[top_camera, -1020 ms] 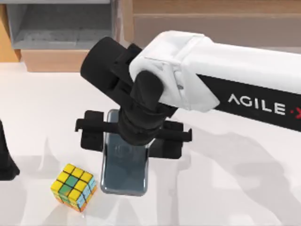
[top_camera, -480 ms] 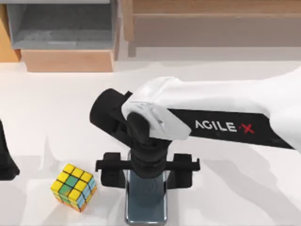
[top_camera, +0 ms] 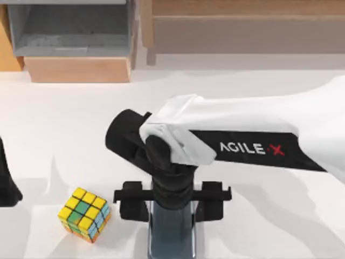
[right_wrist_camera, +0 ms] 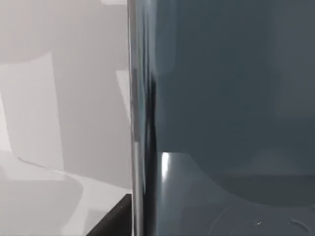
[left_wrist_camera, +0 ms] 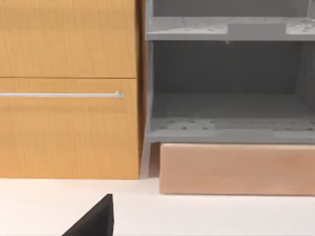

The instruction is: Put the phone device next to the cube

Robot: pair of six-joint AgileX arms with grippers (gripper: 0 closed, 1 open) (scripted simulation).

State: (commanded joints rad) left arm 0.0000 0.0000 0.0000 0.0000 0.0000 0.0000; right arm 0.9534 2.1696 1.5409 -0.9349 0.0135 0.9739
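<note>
Phone device (top_camera: 172, 237), a flat rectangular handset with a dark glossy blue-grey screen and a silver-grey edge, sits low at the near edge of the top view, its long side running toward the camera, partly covered by the wrist above it. Black fingers of the right gripper (top_camera: 172, 216) stand on either side of it, closed against its long edges so that the phone is clamped between them. In the right wrist view the dark screen (right_wrist_camera: 231, 98) looms very close, its pale edge beside the white table (right_wrist_camera: 59, 98). To the phone's left, near but apart, rests the small puzzle cube (top_camera: 84, 213) with black grid lines and yellow, green, light blue and orange stickers. Farther left, at the table's left edge, the dark left arm (top_camera: 6, 183) is parked; whether its fingers are open I cannot tell.
</note>
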